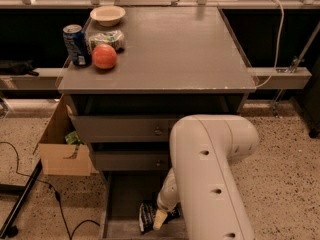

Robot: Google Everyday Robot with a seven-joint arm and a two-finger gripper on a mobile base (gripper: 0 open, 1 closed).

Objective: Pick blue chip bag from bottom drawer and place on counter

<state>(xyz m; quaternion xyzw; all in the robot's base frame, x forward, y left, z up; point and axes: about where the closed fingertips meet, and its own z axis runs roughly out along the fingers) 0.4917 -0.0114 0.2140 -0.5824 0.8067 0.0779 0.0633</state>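
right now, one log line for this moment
gripper: down in bottom drawer, at blue chip bag | blue chip bag: in drawer, not yet on counter

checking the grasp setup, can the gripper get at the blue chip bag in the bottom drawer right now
Probably yes. The gripper sits inside the open bottom drawer, right at the blue chip bag, with nothing visible between them. The arm hides part of the bag, so contact is unclear.
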